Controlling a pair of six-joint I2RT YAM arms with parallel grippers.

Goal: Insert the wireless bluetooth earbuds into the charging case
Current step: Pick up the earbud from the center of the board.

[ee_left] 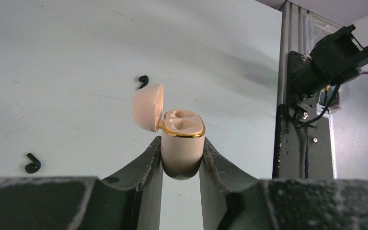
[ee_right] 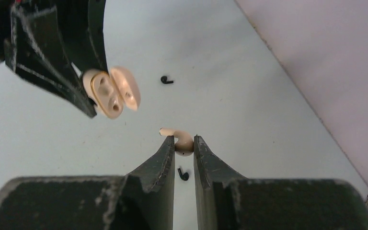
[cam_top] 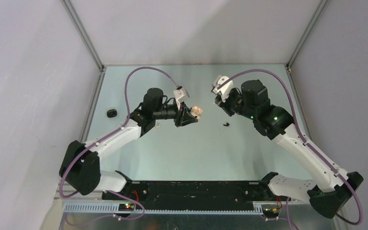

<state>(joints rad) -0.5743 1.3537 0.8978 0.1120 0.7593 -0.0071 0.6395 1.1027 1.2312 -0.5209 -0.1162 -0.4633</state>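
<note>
My left gripper is shut on the cream charging case, held above the table with its lid open. In the left wrist view the case shows a gold rim, with the fingers clamped on its lower body. My right gripper is shut on a cream earbud, stem pointing left, a short way right of the case. Two black earbuds lie on the table in the right wrist view, one beyond the grippers and one below my right fingers. They also show in the left wrist view. A second cream earbud lies on the table by my left gripper.
A small black case-like object lies near the left wall. One black earbud lies on the table below the right gripper. Grey walls close in the table on the left, right and back. The arm bases stand at the near edge.
</note>
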